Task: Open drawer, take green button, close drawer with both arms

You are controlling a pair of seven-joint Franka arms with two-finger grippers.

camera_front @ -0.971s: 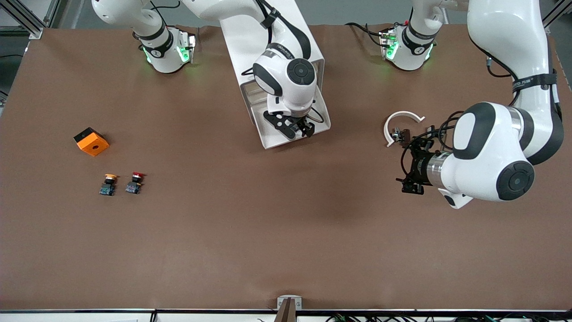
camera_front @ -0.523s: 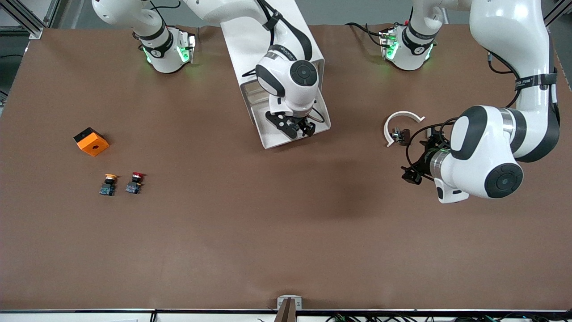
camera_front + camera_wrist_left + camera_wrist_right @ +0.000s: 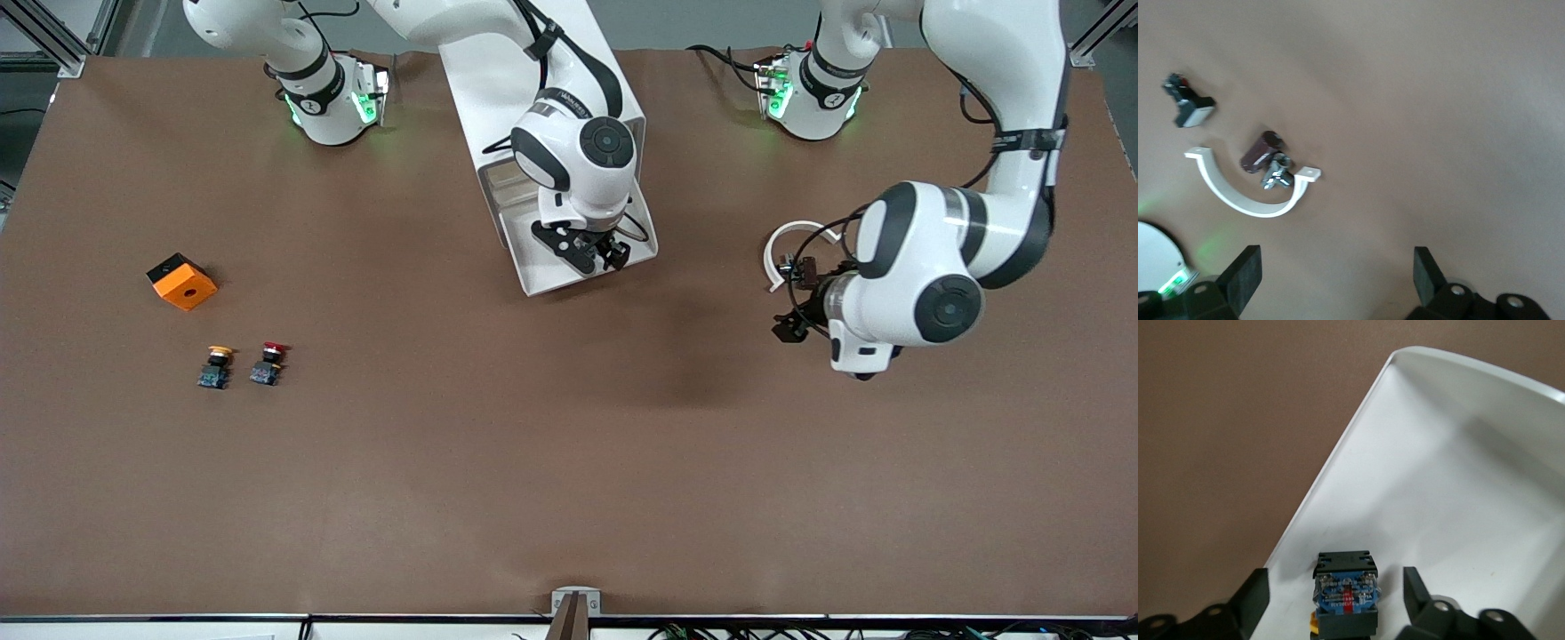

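At the right gripper (image 3: 1335,579): fingers (image 3: 1253,595) spread apart, one to each side of the button (image 3: 1345,593), with a sliver of white floor showing on both sides and no contact. Nothing clamped. Between them, seen from above: bluish base with a red mark, black body around it, a trace of yellowish colour at the lower edge; cap colour not clear enough to call.

Under and around the button: the drawer (image 3: 1458,473), white, shallow, pulled out of the cabinet (image 3: 498,71) toward the front camera. Button near one side wall, close to the drawer's rounded front corner. In the front view, hidden under the right gripper (image 3: 594,253) and wrist.

At the left gripper (image 3: 1337,257): fingers wide apart, holding nothing, hanging over bare table (image 3: 569,462) toward the left arm's end. Just beside it, lying flat, a white half-ring (image 3: 1245,197). Inside the ring's curve, a dark brown cylinder (image 3: 1260,150) touching a small metal fitting (image 3: 1277,177). Near the ring's open side, a small black-and-white part (image 3: 1188,107), apart from the rest.

Toward the right arm's end, well apart from the cabinet: an orange block (image 3: 182,281) with one black face. Nearer to the front camera than the block, side by side: a yellow-capped button (image 3: 214,366) and a red-capped one (image 3: 267,363), both lying on the table.
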